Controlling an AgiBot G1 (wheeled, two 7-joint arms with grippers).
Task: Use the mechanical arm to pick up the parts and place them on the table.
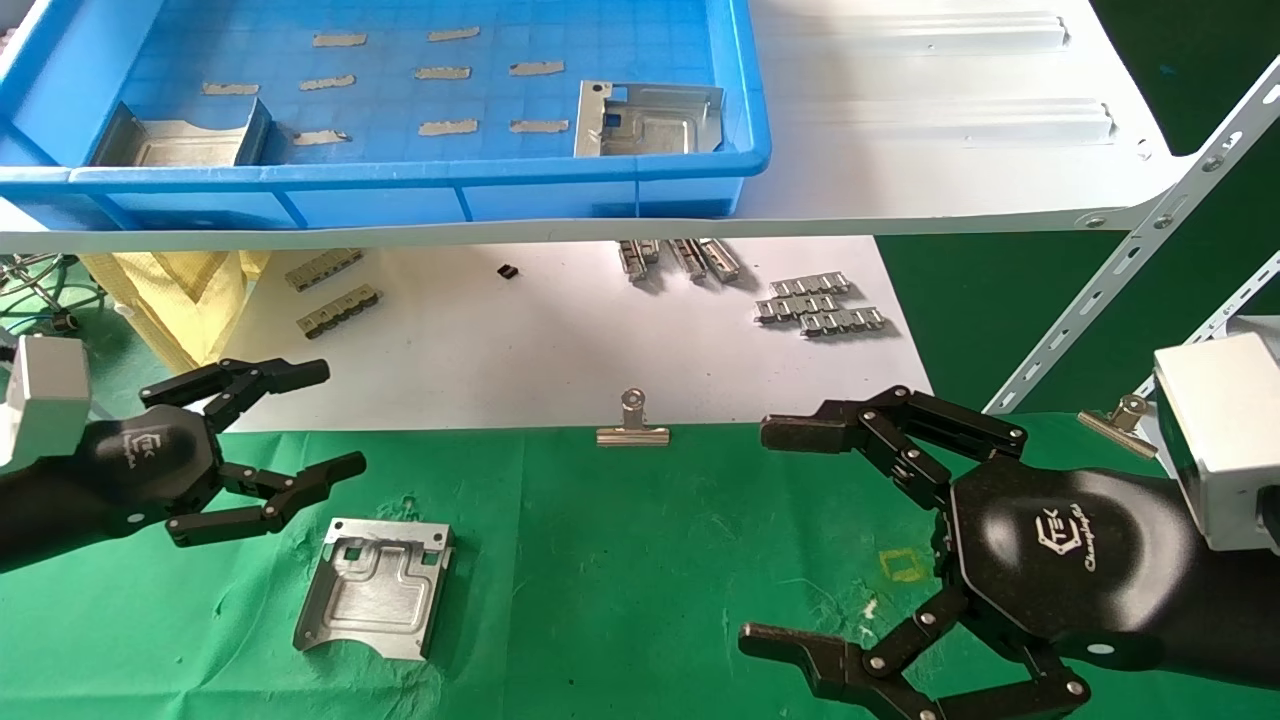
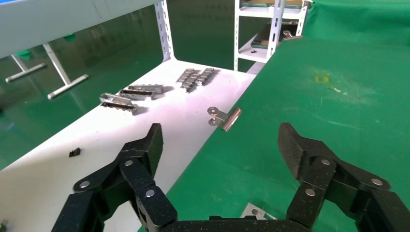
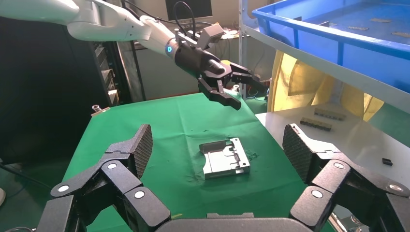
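Right fingers hung spread and empty over the desk; left fingers, also spread, were nearer the part, just below-right.

Glossy black claw with white TEK logo, silver rivets
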